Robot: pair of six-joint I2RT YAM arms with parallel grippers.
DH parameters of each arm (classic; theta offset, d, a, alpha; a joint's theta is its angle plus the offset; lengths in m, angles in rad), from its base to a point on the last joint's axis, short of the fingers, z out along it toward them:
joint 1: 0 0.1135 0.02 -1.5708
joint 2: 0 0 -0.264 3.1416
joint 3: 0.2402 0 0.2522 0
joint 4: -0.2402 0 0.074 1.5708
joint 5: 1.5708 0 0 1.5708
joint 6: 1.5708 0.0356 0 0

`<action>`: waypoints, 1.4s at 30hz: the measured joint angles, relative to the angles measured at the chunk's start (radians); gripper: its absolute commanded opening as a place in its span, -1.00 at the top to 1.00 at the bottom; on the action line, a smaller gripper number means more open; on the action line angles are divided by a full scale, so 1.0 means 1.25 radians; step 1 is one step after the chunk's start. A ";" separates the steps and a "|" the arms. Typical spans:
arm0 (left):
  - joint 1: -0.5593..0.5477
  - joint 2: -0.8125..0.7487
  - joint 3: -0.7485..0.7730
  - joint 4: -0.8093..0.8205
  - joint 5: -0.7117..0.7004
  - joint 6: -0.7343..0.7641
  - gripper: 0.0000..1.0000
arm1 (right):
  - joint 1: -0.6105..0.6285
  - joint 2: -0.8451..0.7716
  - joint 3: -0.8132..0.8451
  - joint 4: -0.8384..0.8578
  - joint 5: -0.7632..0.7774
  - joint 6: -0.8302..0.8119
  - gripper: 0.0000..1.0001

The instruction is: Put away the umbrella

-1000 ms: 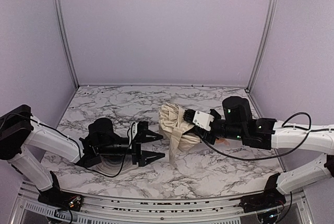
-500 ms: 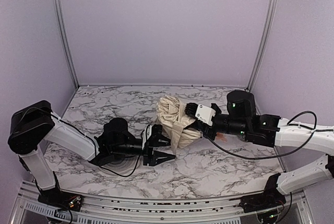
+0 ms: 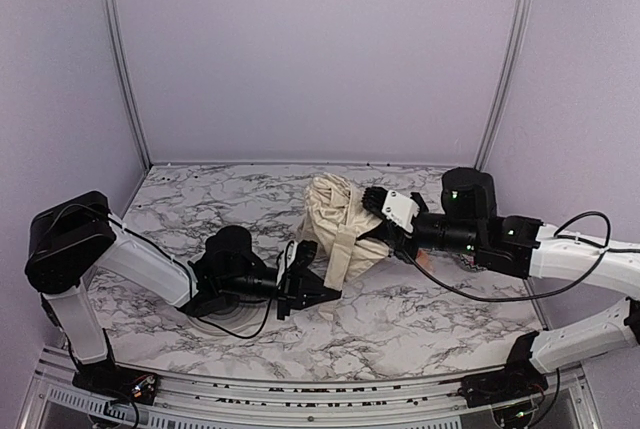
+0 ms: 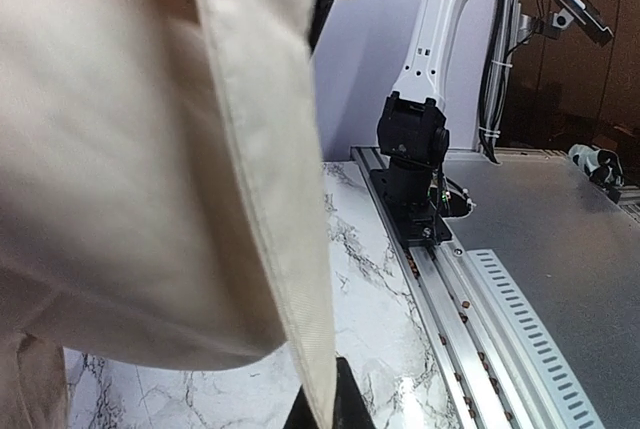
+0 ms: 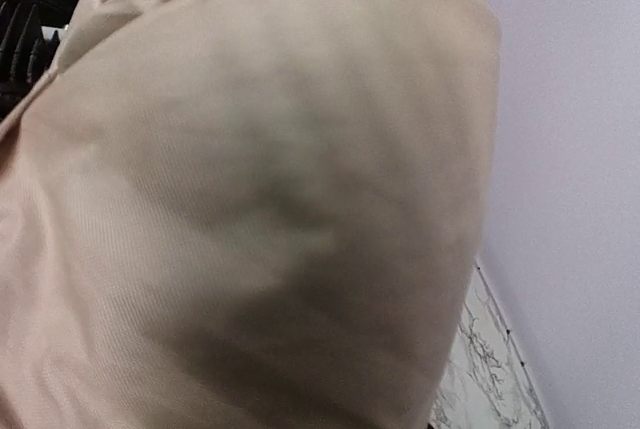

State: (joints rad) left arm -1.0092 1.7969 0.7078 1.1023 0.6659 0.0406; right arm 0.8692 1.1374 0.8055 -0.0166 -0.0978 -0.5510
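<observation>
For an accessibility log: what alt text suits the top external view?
A bunched cream umbrella is held above the marble table. The right gripper meets its right side; the closed left gripper reaches toward its hanging strap from the left.

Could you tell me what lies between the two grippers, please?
Only the umbrella, seen in the top view: the right gripper grips it, and the closed left gripper sits beside it.

The top camera is looking down from above and behind onto the grey-veined white marble counter [image 3: 400,324]. Both wrist cameras are sitting close to the crumpled cream fabric umbrella [image 3: 335,224], sharing it with the top view.
</observation>
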 measured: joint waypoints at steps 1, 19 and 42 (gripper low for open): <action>0.000 0.002 0.000 0.000 0.006 -0.006 1.00 | -0.012 -0.002 0.001 0.000 -0.005 0.010 1.00; 0.020 -0.034 0.049 -0.223 -0.039 0.209 1.00 | -0.234 -0.051 0.078 -0.141 -0.273 0.126 1.00; 0.149 0.095 0.410 -0.598 0.051 0.527 1.00 | -0.040 0.000 0.130 -0.414 -0.540 -0.197 1.00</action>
State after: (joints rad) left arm -0.8230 1.9160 1.2205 0.3550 0.7296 0.6998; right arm 0.8192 1.1378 0.9684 -0.5343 -0.7734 -0.7971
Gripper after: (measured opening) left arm 0.003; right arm 0.192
